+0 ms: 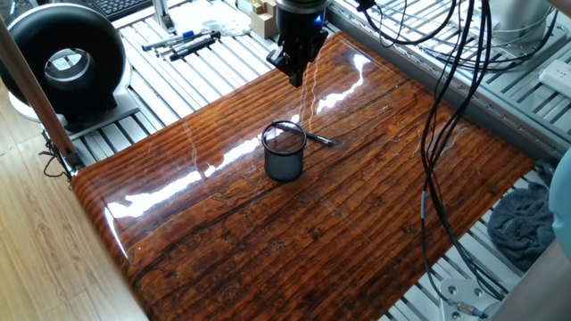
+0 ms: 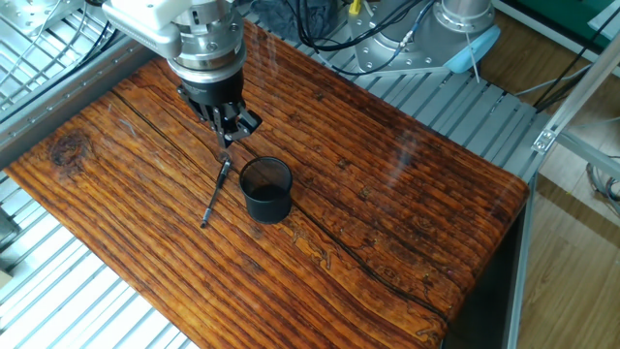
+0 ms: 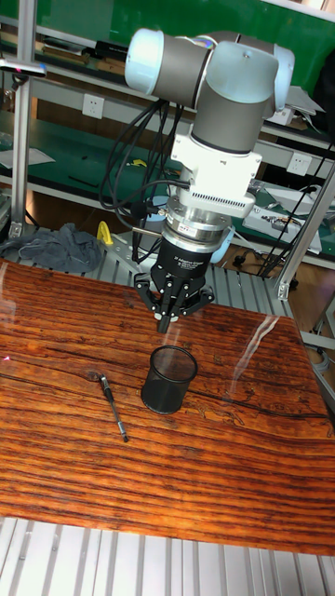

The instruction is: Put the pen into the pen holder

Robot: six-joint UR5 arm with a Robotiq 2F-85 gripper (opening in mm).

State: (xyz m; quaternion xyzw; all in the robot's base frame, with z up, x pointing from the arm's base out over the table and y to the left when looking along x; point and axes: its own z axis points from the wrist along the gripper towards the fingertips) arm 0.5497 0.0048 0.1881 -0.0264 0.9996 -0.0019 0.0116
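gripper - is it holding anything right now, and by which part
Nothing is held. The gripper hangs shut and empty above the table; the pen lies flat beside the pen holder.

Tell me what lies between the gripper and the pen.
Nothing: in the other fixed view only bare wooden table shows between the gripper and the pen. The pen holder stands beside the pen.
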